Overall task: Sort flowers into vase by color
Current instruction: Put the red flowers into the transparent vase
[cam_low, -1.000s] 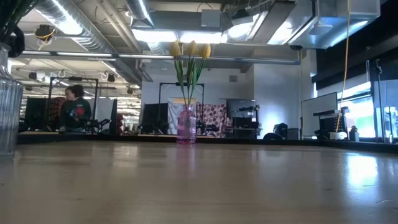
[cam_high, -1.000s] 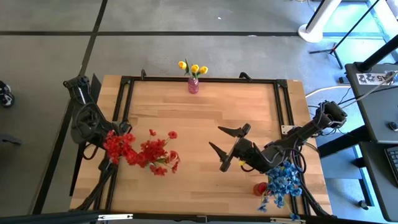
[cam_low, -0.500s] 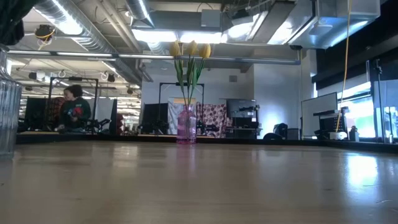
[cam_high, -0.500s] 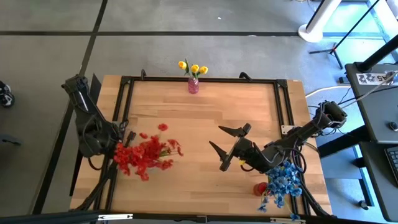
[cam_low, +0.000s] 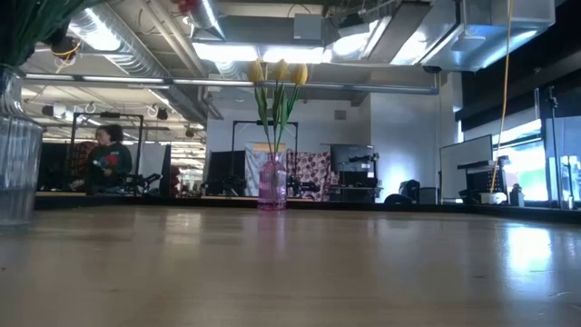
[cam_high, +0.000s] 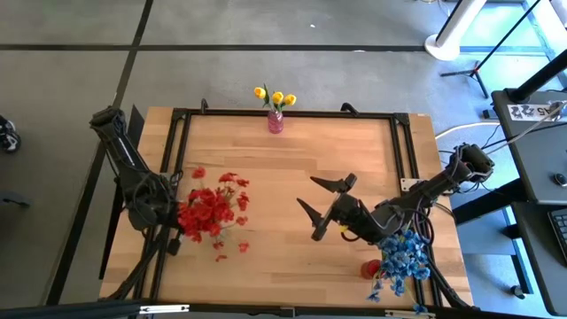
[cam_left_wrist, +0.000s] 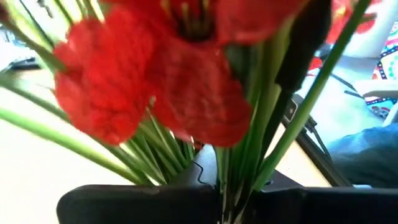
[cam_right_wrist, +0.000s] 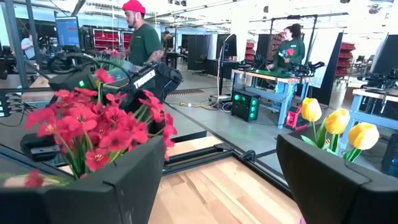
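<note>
My left gripper (cam_high: 174,223) at the table's left side is shut on a bunch of red flowers (cam_high: 211,211), whose blooms (cam_left_wrist: 155,81) spread toward the table's middle. In the low view their green stems (cam_low: 36,18) hang over a clear glass vase (cam_low: 16,173); whether they reach into it I cannot tell. Yellow flowers (cam_high: 275,96) stand in a pink vase (cam_low: 272,186) at the far edge. Blue flowers (cam_high: 403,257) stand at the near right. My right gripper (cam_high: 306,195) waits open above the table's middle, pointing toward the left arm. My left gripper pinches the gathered green stems (cam_left_wrist: 236,180) of the red flowers between its two fingers, well below the blooms. The fingers point nearly level toward the table's right. The blooms fan out beyond the fingers, clear of the table.
A small red thing (cam_high: 369,268) stands beside the blue flowers near the right front corner. A black frame (cam_high: 292,113) runs round the tabletop. People and benches show in the room beyond. Bare wood (cam_high: 292,159) lies between the arms and the pink vase.
My left gripper has sunk and drawn a little toward the near edge, still shut on the red flowers. The bunch has swung round, its blooms now drawn together and nearer the table's middle. In the low view, the stems are still above the glass vase, and more of it shows.
</note>
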`<state>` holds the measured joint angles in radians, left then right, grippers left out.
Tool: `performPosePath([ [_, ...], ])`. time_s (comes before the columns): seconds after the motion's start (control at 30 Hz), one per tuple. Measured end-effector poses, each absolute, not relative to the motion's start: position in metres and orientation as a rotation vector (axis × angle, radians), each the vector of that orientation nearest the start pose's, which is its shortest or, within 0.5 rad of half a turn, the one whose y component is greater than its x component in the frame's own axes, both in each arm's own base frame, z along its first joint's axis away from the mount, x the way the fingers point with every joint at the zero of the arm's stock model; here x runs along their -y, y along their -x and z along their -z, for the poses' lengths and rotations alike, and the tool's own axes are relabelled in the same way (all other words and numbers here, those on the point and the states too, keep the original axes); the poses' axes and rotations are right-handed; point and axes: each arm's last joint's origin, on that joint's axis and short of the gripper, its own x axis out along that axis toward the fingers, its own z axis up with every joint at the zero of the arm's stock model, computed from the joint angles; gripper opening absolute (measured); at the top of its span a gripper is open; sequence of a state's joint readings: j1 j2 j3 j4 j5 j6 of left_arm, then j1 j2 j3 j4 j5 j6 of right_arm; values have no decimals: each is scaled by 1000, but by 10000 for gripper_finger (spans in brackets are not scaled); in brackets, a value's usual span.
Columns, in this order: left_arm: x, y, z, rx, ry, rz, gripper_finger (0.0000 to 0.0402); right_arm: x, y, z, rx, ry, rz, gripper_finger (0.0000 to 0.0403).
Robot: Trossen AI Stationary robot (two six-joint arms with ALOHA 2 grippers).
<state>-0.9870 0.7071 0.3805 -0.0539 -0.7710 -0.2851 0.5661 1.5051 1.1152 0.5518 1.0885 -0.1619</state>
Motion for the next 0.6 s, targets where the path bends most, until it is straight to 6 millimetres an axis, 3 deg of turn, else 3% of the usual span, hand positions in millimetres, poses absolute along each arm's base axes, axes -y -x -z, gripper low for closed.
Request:
performPosePath([
  [0.27,115,-100,-217,-283,55,163,19,-151,-297,-342,71,28,546,308],
  [0.6,108,-93,-251,-398,127,226,133,-150,-299,-342,73,19,518,308],
])
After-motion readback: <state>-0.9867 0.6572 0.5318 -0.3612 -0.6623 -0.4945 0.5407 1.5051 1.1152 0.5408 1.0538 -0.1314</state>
